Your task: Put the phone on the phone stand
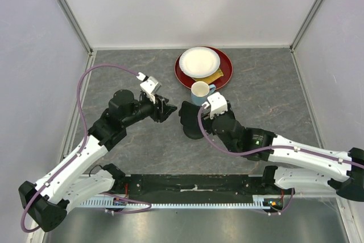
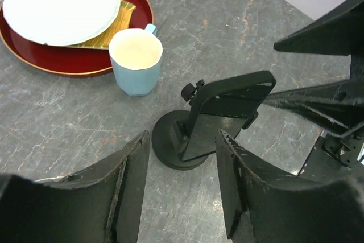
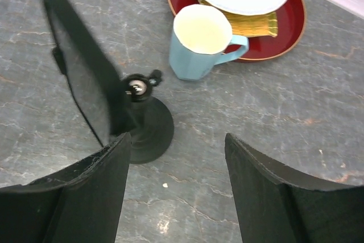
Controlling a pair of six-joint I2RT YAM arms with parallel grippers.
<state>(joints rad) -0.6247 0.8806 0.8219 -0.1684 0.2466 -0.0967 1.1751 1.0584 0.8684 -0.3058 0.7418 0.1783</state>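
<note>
The phone [image 2: 227, 112] is a flat black slab leaning tilted in the clamp of the phone stand [image 2: 166, 143], whose round disc base rests on the grey table. In the right wrist view the phone [image 3: 79, 66] rises at the left over the stand's base [image 3: 152, 129]. My left gripper [image 2: 182, 138] is open and empty, just short of the stand, touching nothing. My right gripper [image 3: 176, 143] is open and empty, its left finger high above the base. From above, the stand [image 1: 193, 131] [image 1: 190, 119] sits between the left gripper [image 1: 168, 109] and the right gripper.
A light blue mug [image 1: 199, 90] stands just behind the stand. Behind it, a dark red plate [image 1: 222, 75] holds a white plate [image 1: 199, 62] and a yellow cloth. White walls enclose the table on three sides.
</note>
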